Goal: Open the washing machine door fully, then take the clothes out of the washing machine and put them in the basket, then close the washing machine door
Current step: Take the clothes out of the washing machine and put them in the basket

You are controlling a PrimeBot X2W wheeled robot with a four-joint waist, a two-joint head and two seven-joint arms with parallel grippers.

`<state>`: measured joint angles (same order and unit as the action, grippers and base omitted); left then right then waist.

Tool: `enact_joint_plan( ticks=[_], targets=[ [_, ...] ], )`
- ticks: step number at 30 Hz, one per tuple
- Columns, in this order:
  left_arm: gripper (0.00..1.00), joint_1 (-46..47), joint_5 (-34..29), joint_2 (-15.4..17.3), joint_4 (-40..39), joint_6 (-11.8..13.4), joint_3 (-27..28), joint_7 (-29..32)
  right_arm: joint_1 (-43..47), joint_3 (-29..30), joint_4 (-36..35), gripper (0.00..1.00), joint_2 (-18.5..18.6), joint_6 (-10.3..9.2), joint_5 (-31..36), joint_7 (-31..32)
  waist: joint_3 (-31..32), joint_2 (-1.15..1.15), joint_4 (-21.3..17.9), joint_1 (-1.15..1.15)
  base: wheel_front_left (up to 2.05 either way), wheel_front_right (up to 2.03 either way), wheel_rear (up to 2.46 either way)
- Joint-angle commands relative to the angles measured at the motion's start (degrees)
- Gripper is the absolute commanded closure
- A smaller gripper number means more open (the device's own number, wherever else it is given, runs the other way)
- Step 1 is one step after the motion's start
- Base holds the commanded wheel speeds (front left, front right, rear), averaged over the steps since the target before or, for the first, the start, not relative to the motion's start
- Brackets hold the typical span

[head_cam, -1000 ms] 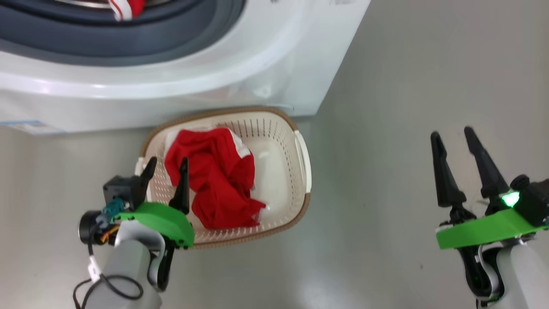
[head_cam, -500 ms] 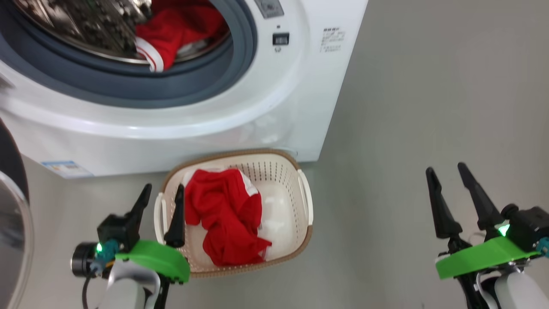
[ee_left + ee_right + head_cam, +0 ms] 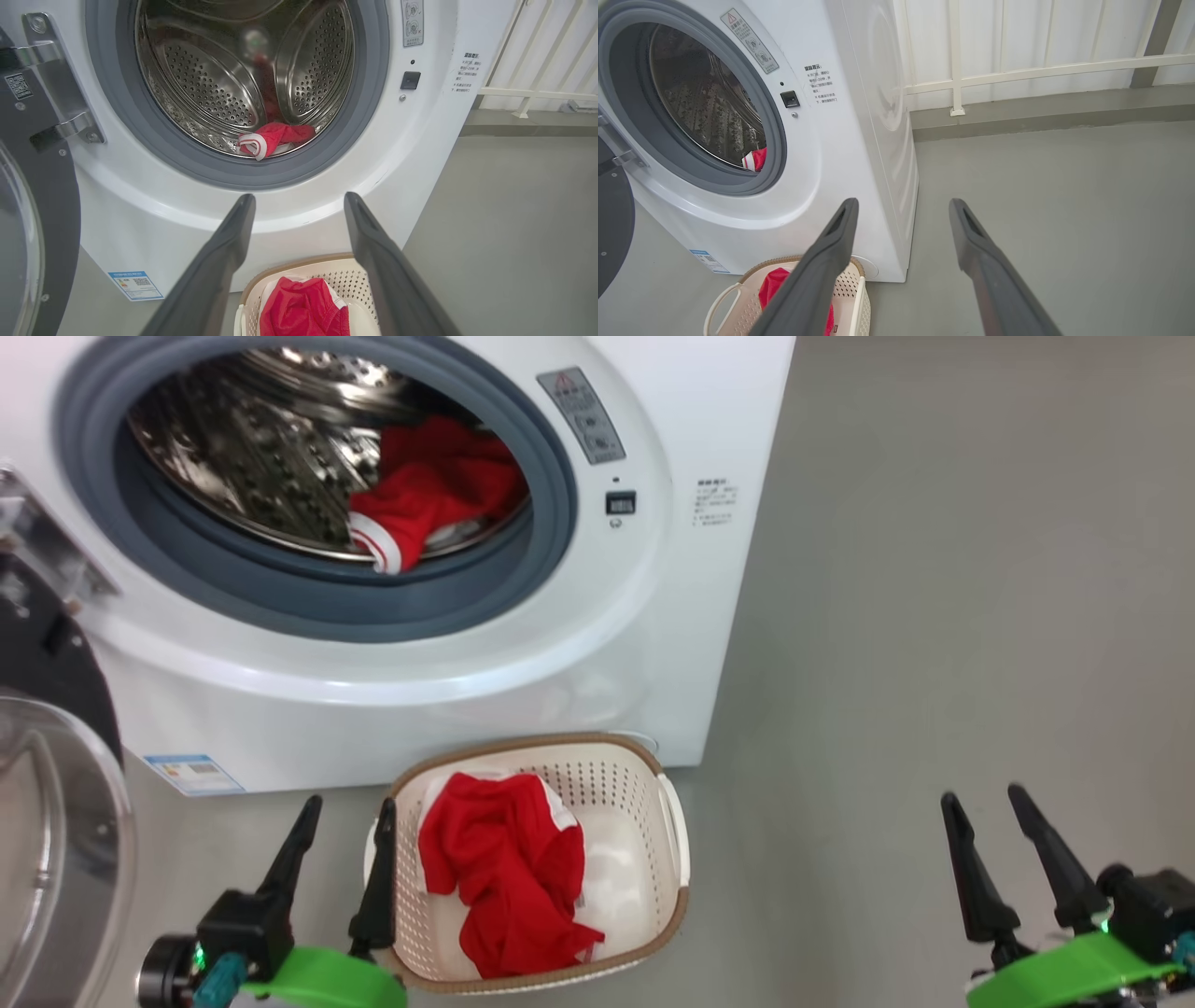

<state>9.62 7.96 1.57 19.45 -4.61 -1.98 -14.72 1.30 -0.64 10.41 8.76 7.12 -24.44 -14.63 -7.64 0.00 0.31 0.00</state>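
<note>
Our left gripper is released, fingers spread with nothing between them. Our right gripper is likewise spread and empty, over bare floor. Just right of the left gripper the basket sits on the floor. That gripper's right finger overlaps the basket's left rim in the head view, and we cannot tell whether they touch. The right gripper is well apart, off to the basket's right. In the basket lies a crumpled red garment with white trim, heaped toward the left gripper's side. Left of the left gripper the door stands swung wide open. Ahead of that gripper, just beyond the basket, stands the washer, a blue label low at its left. Past the grey ring, straight ahead of the left gripper's fingers, a second garment lies at the front bottom of the drum, a white-edged fold at the lip. Beyond the right gripper, behind the washer, we see a white railing.
</note>
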Motion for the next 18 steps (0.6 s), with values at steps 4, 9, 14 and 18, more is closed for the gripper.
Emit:
enact_joint_plan(
  ticks=[4,9,14,18],
  targets=[
    [0.00,-3.25,-0.71,1.31,-4.63,-0.35,2.88,-0.28,1.71,-0.46,-1.46,0.00,1.00,0.36,0.39,-0.37,2.50,0.00,0.92,0.00,0.00,0.00,0.00],
    [0.00,-6.24,-0.94,1.31,-7.05,0.12,3.97,-0.28,2.52,-0.04,-1.63,0.00,0.81,0.36,0.49,-0.37,3.06,0.00,0.80,0.00,0.00,0.00,0.00],
    [0.00,-9.31,-0.59,1.31,-9.77,0.54,5.38,-0.28,3.39,0.75,-1.89,0.00,0.44,0.36,0.44,-0.37,3.12,0.00,0.63,0.00,0.00,0.00,0.00],
    [0.00,-10.05,-0.49,1.31,-10.78,0.66,5.57,-0.28,3.69,1.18,-2.07,0.00,0.28,0.36,0.43,-0.37,2.67,0.00,0.77,0.00,0.00,0.00,0.00]
  ],
)
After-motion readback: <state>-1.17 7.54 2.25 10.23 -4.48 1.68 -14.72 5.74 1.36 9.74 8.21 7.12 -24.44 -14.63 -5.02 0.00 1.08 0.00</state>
